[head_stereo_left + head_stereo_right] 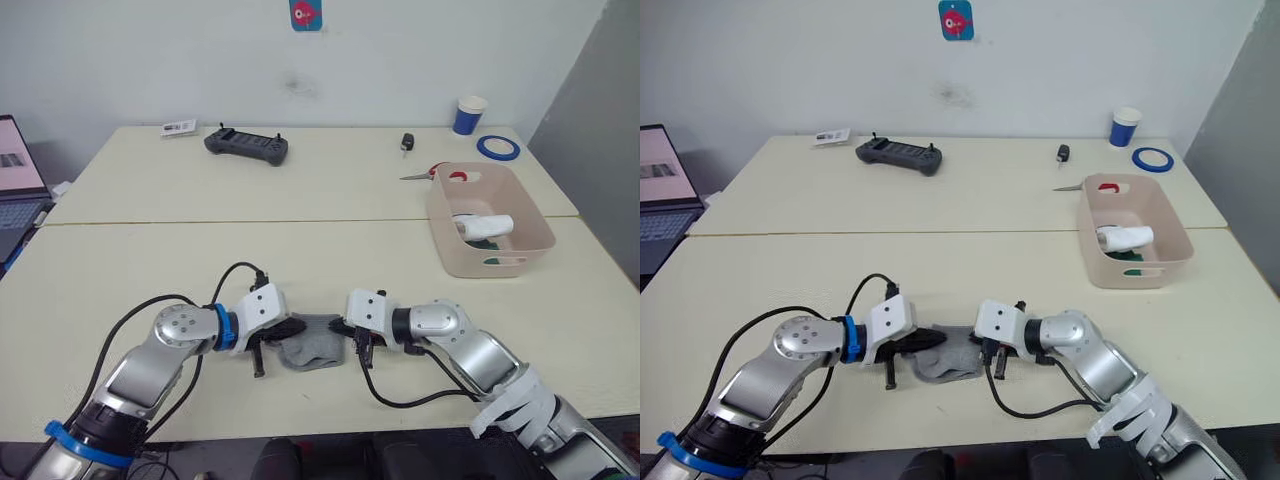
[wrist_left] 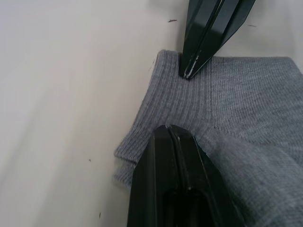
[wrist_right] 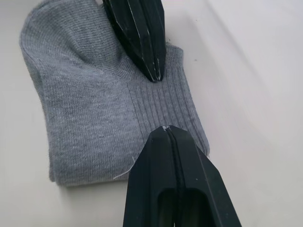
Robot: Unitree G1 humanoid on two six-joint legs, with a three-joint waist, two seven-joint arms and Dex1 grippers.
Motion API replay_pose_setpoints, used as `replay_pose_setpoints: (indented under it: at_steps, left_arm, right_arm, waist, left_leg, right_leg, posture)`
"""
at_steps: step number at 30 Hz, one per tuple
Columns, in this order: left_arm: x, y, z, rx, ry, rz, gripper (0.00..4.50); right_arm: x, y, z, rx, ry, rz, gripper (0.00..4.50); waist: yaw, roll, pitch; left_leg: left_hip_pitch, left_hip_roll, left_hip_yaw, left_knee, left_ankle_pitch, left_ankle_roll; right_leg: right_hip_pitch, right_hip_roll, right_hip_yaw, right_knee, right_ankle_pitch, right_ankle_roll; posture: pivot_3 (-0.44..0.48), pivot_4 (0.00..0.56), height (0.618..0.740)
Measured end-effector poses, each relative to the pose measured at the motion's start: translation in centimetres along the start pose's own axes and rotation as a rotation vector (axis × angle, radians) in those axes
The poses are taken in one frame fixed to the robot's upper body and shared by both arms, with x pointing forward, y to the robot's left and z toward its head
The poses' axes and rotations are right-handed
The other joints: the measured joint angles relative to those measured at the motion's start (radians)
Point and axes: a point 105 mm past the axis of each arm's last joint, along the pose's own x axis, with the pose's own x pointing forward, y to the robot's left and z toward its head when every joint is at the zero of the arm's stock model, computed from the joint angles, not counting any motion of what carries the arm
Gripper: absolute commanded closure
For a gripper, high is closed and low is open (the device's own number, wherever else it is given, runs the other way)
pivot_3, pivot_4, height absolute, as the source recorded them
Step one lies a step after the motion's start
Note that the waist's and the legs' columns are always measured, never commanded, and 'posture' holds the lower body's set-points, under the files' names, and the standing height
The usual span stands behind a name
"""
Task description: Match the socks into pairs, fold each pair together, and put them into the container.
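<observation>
This looks like a robotics lab or test room set up in an office. Two plain cream rectangular tables are pushed together against a bare white wall. A dark grey handheld remote controller lies on the far table, an open laptop sits at the left edge, and a roll of blue tape rests beside a blue-and-white paper cup.

No text, label, brand or number is legible on anything here.
</observation>
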Motion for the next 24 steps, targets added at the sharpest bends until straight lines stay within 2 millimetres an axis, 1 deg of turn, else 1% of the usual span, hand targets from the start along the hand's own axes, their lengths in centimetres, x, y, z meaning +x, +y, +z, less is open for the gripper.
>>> replay_pose_setpoints:
  at_steps: [2, 4, 6, 7, 8, 10, 13, 15, 17, 18, 20, 24]
  left_arm:
    - [-0.5, -0.1, 0.4, -0.009, -0.028, 0.01, 4.5]
    - [-0.9, -0.2, 1.8, -0.006, -0.076, 0.009, 4.5]
    - [-1.4, -0.4, 3.4, -0.004, -0.124, -0.006, 4.5]
    - [-1.6, -0.8, 4.0, 0.003, -0.132, -0.029, 4.5]
    - [-1.8, -1.2, 4.1, 0.011, -0.124, -0.052, 4.5]
    - [-2.1, -1.8, 3.1, 0.008, -0.079, -0.083, 4.5]
    - [-1.7, -2.7, 1.4, -0.018, -0.031, -0.111, 4.5]
    - [-1.4, -2.5, 0.8, -0.014, -0.023, -0.094, 4.5]
    - [-1.2, -2.1, -0.5, 0.001, 0.003, -0.073, 4.5]
    - [-1.2, -2.1, -0.8, 0.021, 0.003, -0.071, 4.5]
    - [-1.1, -2.1, -0.9, 0.066, -0.002, -0.071, 4.5]
    - [-1.2, -2.2, -1.2, 0.073, -0.016, -0.057, 4.5]
  right_arm:
    - [-0.7, -0.5, 0.5, 0.031, -0.024, -0.008, 4.48]
    - [-1.7, -0.9, 1.6, 0.039, -0.064, -0.012, 4.48]
    - [-2.1, -0.6, 2.9, 0.027, -0.103, 0.014, 4.48]
    - [-2.1, -0.2, 3.3, 0.017, -0.118, 0.037, 4.48]
    - [-2.0, 0.2, 3.6, 0.011, -0.126, 0.061, 4.48]
    - [-1.4, 1.3, 3.6, 0.002, -0.121, 0.117, 4.48]
    - [-0.2, 2.6, 2.7, -0.013, -0.091, 0.18, 4.48]
    - [0.4, 3.1, 1.9, -0.03, -0.066, 0.206, 4.48]
    - [0.6, 3.4, 1.1, -0.043, -0.044, 0.226, 4.48]
    - [0.6, 3.5, 0.6, -0.052, -0.028, 0.232, 4.48]
    - [0.2, 3.4, 0.2, -0.081, -0.016, 0.233, 4.48]
    - [-1.2, 3.0, -0.8, -0.094, 0.006, 0.208, 4.48]
  waist:
    - [0.001, 0.0, 0.001]
    - [0.004, 0.0, 0.002]
    - [0.004, 0.0, 0.002]
    - [0.004, 0.0, 0.002]
    - [0.003, 0.0, 0.002]
    - [0.0, 0.0, 0.002]
    - [-0.001, 0.0, 0.002]
    - [0.0, 0.0, 0.002]
    - [0.003, 0.0, 0.002]
    - [0.005, 0.0, 0.002]
    - [0.006, 0.001, 0.002]
    - [0.006, 0.001, 0.001]
  left_leg:
    - [-0.001, 0.0, 0.0, 0.001, 0.0, 0.0]
    - [-0.001, 0.0, 0.0, 0.002, 0.0, 0.0]
    - [-0.001, 0.0, 0.0, 0.002, 0.0, 0.0]
    - [-0.001, 0.0, 0.0, 0.002, 0.0, 0.0]
    - [-0.001, 0.0, 0.0, 0.001, 0.0, 0.0]
    - [-0.001, 0.0, 0.0, 0.001, 0.0, 0.0]
    - [-0.001, 0.0, 0.0, 0.001, 0.0, 0.0]
    - [-0.001, 0.0, 0.0, 0.002, 0.0, 0.0]
    - [-0.001, 0.0, 0.0, 0.002, 0.0, 0.0]
    - [-0.001, 0.0, 0.0, 0.002, 0.0, 0.0]
    - [0.0, 0.0, 0.001, 0.002, 0.0, 0.0]
    - [0.001, 0.0, 0.001, 0.002, 0.0, 0.0]
  right_leg:
    - [-0.001, 0.0, 0.0, 0.001, 0.0, 0.0]
    - [-0.001, 0.0, 0.0, 0.001, 0.0, 0.0]
    - [-0.001, 0.0, 0.0, 0.001, 0.0, 0.0]
    - [-0.001, 0.0, 0.0, 0.001, 0.0, 0.0]
    - [-0.001, 0.0, 0.0, 0.001, 0.0, 0.0]
    - [-0.001, 0.0, 0.0, 0.001, 0.0, 0.0]
    - [-0.001, 0.0, 0.0, 0.001, -0.001, -0.001]
    - [-0.001, 0.0, 0.0, 0.001, -0.001, -0.001]
    - [-0.001, 0.0, 0.0, 0.001, -0.001, -0.001]
    - [-0.001, 0.0, 0.0, 0.001, -0.001, -0.001]
    - [0.0, -0.001, 0.0, 0.001, -0.001, -0.001]
    - [0.001, -0.001, 0.0, 0.002, -0.001, -0.001]
  posture:
    - [0.0, 0.15, 0.74]
    - [0.0, 0.15, 0.74]
    - [0.0, 0.15, 0.74]
    - [0.0, 0.15, 0.74]
    - [0.0, 0.15, 0.74]
    - [0.0, 0.15, 0.74]
    - [0.0, 0.15, 0.74]
    - [0.0, 0.15, 0.74]
    - [0.0, 0.15, 0.74]
    - [0.0, 0.15, 0.74]
    - [0.0, 0.15, 0.74]
    - [0.0, 0.15, 0.74]
